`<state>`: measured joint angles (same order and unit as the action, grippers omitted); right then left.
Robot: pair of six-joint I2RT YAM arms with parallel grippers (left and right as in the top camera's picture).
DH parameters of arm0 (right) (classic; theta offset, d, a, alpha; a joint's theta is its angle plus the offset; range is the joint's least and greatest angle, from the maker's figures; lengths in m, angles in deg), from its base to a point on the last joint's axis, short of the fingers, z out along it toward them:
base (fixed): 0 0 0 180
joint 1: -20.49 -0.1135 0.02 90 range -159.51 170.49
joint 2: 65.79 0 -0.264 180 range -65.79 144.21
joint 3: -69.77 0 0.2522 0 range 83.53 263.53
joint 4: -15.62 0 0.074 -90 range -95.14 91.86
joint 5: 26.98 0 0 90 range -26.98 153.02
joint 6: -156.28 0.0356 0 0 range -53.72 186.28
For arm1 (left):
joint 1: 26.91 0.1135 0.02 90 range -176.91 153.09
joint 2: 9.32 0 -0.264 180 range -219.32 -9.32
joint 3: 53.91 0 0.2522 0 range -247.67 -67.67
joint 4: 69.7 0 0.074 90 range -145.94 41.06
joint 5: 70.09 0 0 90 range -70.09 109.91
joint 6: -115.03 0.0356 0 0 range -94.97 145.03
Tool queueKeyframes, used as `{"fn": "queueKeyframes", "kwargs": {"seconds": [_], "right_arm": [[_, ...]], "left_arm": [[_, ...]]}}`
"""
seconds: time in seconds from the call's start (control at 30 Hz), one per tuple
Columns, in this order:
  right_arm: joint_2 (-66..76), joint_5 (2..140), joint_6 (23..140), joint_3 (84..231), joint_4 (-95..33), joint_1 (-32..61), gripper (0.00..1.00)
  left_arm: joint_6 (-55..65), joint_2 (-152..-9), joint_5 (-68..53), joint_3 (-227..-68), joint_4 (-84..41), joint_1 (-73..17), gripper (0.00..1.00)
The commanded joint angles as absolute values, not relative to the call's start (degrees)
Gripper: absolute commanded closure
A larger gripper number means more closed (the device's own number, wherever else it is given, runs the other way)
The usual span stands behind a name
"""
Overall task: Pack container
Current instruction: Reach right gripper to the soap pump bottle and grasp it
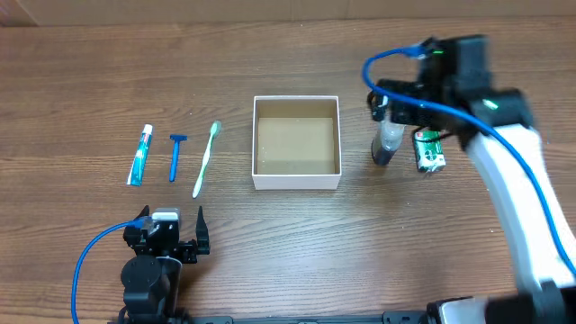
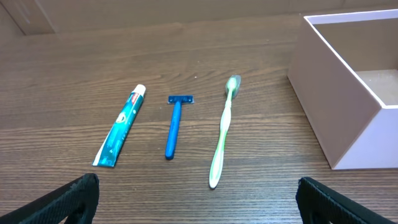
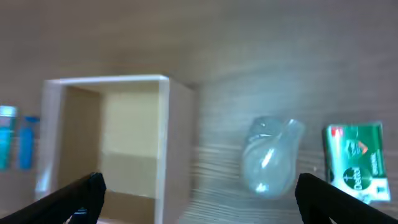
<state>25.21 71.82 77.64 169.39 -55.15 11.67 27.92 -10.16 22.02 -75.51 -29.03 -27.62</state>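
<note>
The container (image 1: pixel 297 182), a square open box with white walls and a brown floor, stands empty at the table's middle. A toothpaste tube (image 1: pixel 139 155), a blue razor (image 1: pixel 176 155) and a green toothbrush (image 1: pixel 206 159) lie in a row to its left. A clear bottle (image 1: pixel 387 144) and a green soap packet (image 1: pixel 428 150) sit to its right. My left gripper (image 1: pixel 171 218) is open and empty, just short of the row. My right gripper (image 1: pixel 389 108) is open and empty, raised above the bottle. The right wrist view, blurred, shows the bottle (image 3: pixel 270 155), the soap packet (image 3: pixel 354 162) and the container (image 3: pixel 180 143).
The left wrist view shows the toothpaste tube (image 2: pixel 120 127), razor (image 2: pixel 174 124), toothbrush (image 2: pixel 224 130) and the container's near corner (image 2: pixel 339 106) on the wood-grain table. The right arm's blue cable (image 1: pixel 396 56) loops above the bottle.
</note>
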Motion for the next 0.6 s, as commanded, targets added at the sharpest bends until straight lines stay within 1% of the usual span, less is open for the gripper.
{"fn": "queueKeyframes", "kwargs": {"seconds": [0.0,0.07,0.2,0.27,0.43,0.57], "right_arm": [[30.83,64.35,81.64,169.85,-55.39,12.00,0.00],[33.36,61.77,84.04,169.85,-55.55,12.31,0.00],[35.57,61.64,84.37,169.85,-55.26,12.53,0.00],[36.20,63.41,84.37,169.72,-55.59,12.48,0.07],[37.43,64.59,84.39,168.24,-55.72,12.46,0.36],[37.43,64.61,84.39,168.24,-56.20,12.46,0.37]], "left_arm": [[26.72,-9.59,21.37,-75.24,-29.25,-27.24,0.00],[26.70,-9.59,21.37,-75.24,-29.27,-27.24,0.00],[26.72,-9.59,21.37,-75.24,-29.27,-27.24,0.00],[26.70,-9.59,21.37,-75.24,-29.25,-27.24,0.00],[26.72,-9.59,21.37,-75.24,-29.27,-27.24,0.00],[26.72,-9.59,21.37,-75.24,-29.25,-27.24,0.00]]}}
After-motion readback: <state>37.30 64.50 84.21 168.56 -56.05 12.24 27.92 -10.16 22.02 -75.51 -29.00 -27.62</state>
